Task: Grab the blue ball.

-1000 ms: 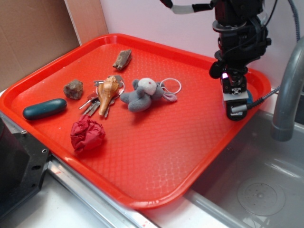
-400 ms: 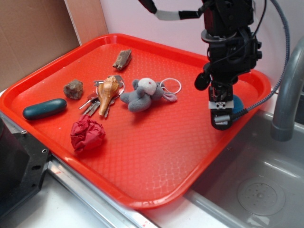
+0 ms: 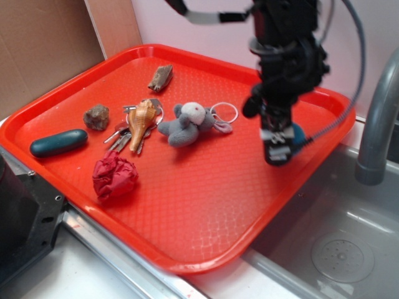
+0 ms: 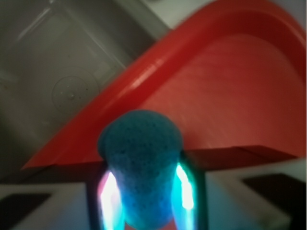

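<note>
The blue ball point(image 4: 140, 153), light blue with a dimpled surface, is squeezed between my gripper's point(image 4: 146, 194) two glowing pads point(image 4: 109, 194) in the wrist view. From outside, only a sliver of the ball point(image 3: 298, 133) shows behind the black gripper point(image 3: 277, 151). The gripper hangs over the right part of the red tray point(image 3: 206, 205), near its right rim, and is shut on the ball.
On the tray lie a grey plush elephant point(image 3: 185, 124) with a key ring, a shell on keys point(image 3: 141, 118), two stones point(image 3: 96, 116), a dark teal capsule case point(image 3: 58, 142) and a crumpled red cloth point(image 3: 114, 175). A sink point(image 3: 336, 243) and grey faucet point(image 3: 377, 124) stand to the right.
The arm has moved a little left from the tray's right rim toward its middle, closing its fingers on the blue ball.
</note>
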You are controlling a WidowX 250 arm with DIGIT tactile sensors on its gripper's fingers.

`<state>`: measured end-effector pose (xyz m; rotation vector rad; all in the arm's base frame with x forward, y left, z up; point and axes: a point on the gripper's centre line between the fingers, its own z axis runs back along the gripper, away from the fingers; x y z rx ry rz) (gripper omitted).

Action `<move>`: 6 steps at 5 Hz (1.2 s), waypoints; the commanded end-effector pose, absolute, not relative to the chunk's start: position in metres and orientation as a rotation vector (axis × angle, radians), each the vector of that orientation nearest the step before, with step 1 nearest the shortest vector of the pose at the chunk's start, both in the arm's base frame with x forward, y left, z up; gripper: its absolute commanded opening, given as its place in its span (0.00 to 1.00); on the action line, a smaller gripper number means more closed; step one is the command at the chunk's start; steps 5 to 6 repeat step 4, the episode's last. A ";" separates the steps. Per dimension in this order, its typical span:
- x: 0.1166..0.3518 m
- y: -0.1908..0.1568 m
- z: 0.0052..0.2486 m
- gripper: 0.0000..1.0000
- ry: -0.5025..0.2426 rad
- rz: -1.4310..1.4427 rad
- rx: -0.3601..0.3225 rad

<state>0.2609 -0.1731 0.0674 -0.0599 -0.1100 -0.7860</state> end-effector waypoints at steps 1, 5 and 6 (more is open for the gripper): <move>0.205 -0.104 0.169 0.00 -0.144 -0.288 -0.062; 0.193 -0.027 0.187 0.00 -0.235 0.354 0.017; 0.193 -0.027 0.187 0.00 -0.235 0.354 0.017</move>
